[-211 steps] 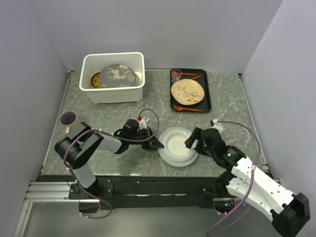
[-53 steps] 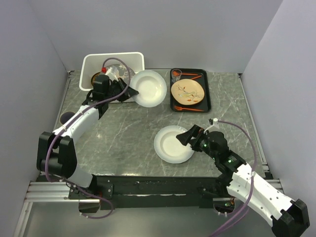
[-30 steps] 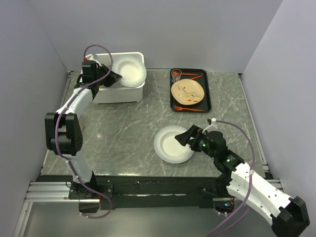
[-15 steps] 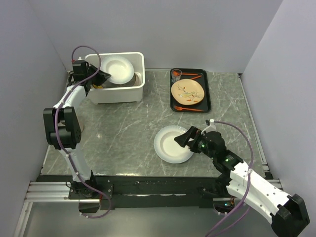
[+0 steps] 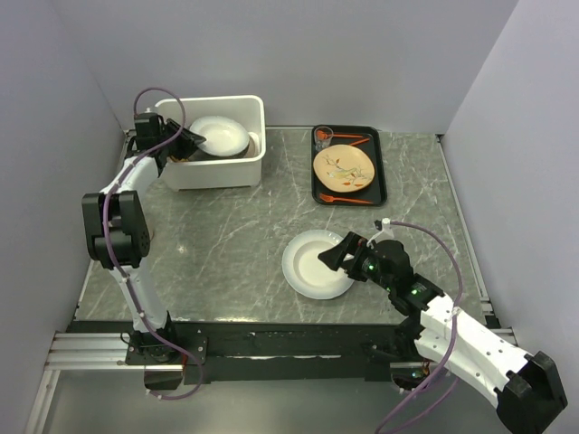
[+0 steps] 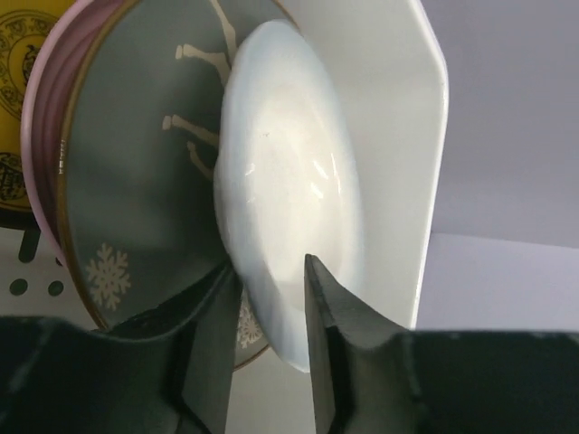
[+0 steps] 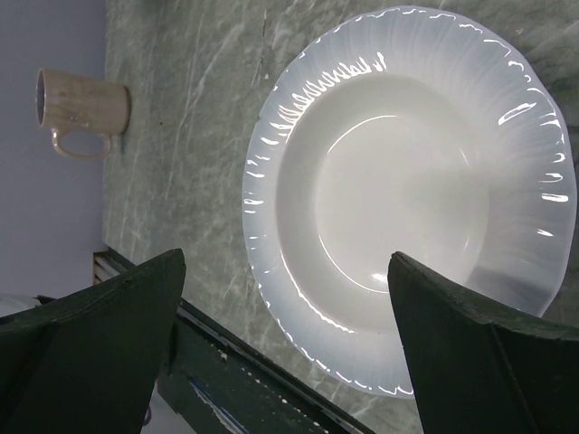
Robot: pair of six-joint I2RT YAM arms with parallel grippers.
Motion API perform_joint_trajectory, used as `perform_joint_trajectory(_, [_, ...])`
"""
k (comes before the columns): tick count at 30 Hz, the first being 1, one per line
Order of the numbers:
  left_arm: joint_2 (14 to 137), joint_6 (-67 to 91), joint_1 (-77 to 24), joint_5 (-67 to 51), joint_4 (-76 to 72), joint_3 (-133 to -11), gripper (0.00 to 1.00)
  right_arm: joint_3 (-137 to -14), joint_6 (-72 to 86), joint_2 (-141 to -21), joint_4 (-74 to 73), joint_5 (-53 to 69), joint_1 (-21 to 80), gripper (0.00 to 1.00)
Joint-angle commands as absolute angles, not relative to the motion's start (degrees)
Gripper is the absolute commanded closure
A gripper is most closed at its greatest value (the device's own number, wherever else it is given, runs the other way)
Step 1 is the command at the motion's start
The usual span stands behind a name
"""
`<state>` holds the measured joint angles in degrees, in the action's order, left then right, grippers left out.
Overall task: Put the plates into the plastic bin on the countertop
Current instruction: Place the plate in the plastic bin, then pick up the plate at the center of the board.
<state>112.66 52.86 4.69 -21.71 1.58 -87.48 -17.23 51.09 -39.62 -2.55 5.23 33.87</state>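
Upper left: the white plate (image 5: 220, 136) sits in the plastic bin (image 5: 217, 172) against the deer plate (image 6: 136, 199), left gripper (image 6: 267, 267) straddling its rim. Pinching or loose, I cannot tell. Lower centre: right gripper (image 7: 288, 271), fingers spread wide, over a second white plate (image 5: 312, 267) on the countertop (image 5: 226, 235).

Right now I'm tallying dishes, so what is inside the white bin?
A white plate on top of a dark deer plate, then a pink rim and a gold-patterned plate at the edge. Anything beneath them is covered.
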Motion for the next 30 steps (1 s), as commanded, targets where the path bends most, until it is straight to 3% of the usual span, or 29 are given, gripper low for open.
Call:
perform_joint_trajectory(1, [110.92, 53.79, 5.36, -22.77, -2.46, -89.56, 0.58, -17.67, 50.27, -39.73, -0.18, 5.45, 34.1, 0.0])
perform_joint_trajectory(5, [108.64, 52.83, 5.71, -19.0, -0.1, -89.47, 0.43, -17.75, 50.1, -39.03, -0.18, 5.19, 34.19, 0.0])
perform_joint_trajectory(11, [101.63, 50.72, 5.8, -9.69, 2.38, -87.9, 0.27, -17.67, 50.01, -38.58, -0.35, 5.1, 34.19, 0.0])
perform_joint_trajectory(18, [92.82, 47.9, 3.35, -9.4, 1.76, -85.43, 0.2, -17.67, 50.1, -38.76, -0.26, 5.19, 34.19, 0.0])
perform_joint_trajectory(24, [92.9, 42.1, -3.76, -13.69, 9.31, -88.95, 0.15, -17.76, 50.27, -37.8, -0.79, 4.83, 34.1, 0.0])
perform_joint_trajectory(30, [87.72, 40.87, -8.43, -19.24, 4.14, -77.18, 0.12, -17.93, 50.27, -36.21, -2.28, 4.66, 34.19, 0.0])
